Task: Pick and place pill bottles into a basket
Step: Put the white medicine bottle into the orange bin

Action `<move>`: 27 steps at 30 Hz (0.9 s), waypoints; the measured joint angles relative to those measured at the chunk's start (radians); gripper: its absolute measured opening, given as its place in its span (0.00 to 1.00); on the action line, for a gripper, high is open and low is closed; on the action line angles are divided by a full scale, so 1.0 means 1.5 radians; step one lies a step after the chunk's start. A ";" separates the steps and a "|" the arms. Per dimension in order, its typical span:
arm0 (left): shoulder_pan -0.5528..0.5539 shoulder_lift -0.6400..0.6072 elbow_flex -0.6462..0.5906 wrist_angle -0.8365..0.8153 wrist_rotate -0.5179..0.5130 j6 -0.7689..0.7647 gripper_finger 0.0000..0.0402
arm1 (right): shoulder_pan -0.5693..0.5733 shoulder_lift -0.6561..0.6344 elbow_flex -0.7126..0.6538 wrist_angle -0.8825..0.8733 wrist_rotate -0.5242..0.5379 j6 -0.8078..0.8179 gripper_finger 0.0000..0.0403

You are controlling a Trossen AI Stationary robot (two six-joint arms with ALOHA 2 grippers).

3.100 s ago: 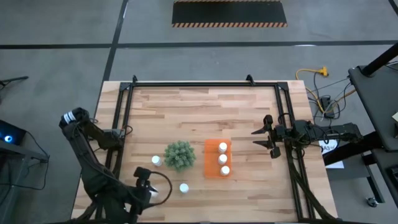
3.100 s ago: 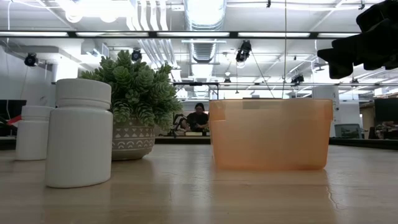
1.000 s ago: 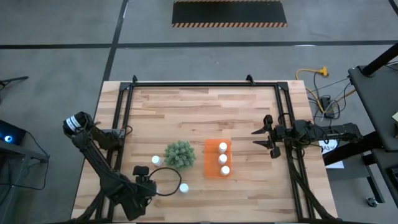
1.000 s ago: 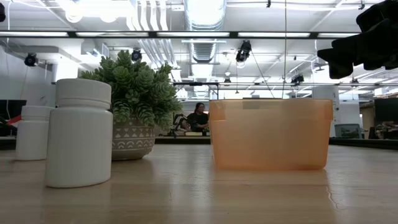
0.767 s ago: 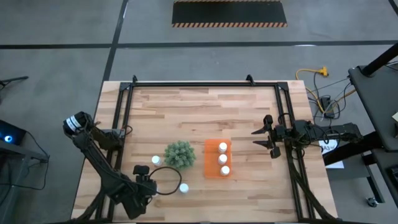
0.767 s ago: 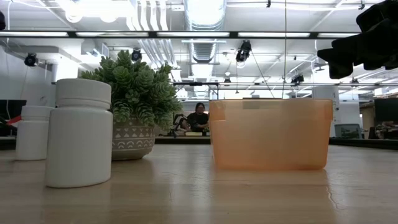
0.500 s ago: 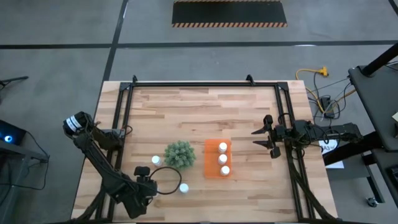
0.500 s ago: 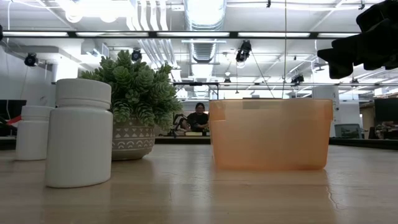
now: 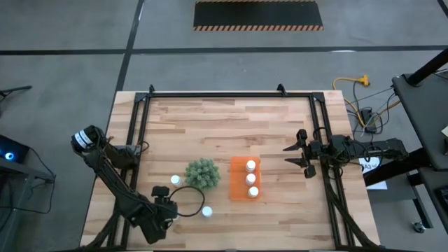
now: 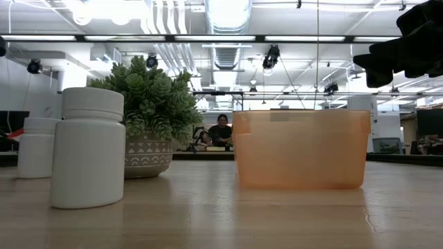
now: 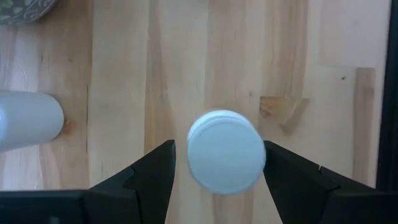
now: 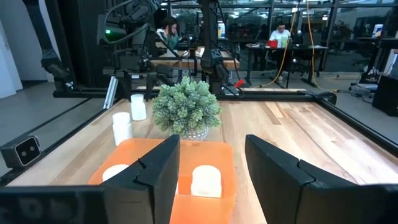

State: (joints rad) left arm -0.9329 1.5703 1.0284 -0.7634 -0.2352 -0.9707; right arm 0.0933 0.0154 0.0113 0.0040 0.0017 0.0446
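Observation:
The orange basket (image 9: pixel 238 178) stands right of the middle and holds three white pill bottles (image 9: pixel 250 178) in one row. Three more bottles stand on their bases on the wood: one in front of the plant, one left of the plant (image 9: pixel 176 180) and one under my left gripper. My left gripper (image 9: pixel 168 208) is open, above and left of the front bottle. In the left wrist view its fingers (image 11: pixel 219 144) frame the third loose bottle's cap (image 11: pixel 225 151) without touching it. My right gripper (image 9: pixel 290 155) is open and empty, raised right of the basket (image 12: pixel 186 146).
A green bushy plant in a patterned pot (image 9: pixel 202 173) stands between the loose bottles and the basket, close to the basket's left wall. Black frame rails (image 9: pixel 136 140) run along the table's left, far and right sides. A person sits in the room beyond the table (image 10: pixel 221 130).
My left arm has come down over the third loose bottle: in the low view a dark part of it sinks at the left edge. The bottles, basket and right arm have kept still.

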 joint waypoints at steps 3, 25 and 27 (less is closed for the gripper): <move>0.000 0.000 0.007 0.003 0.000 0.000 0.54 | 0.000 0.000 0.000 0.000 0.000 -0.002 0.42; 0.010 0.000 0.001 0.016 -0.003 0.000 0.36 | 0.000 0.000 0.000 0.000 0.000 -0.001 0.42; 0.010 0.000 0.001 0.015 -0.001 0.003 0.35 | 0.000 0.000 0.000 0.000 0.000 -0.001 0.43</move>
State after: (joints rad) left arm -0.9173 1.5703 1.0306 -0.7403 -0.2374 -0.9654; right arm 0.0933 0.0156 0.0113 0.0040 0.0015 0.0425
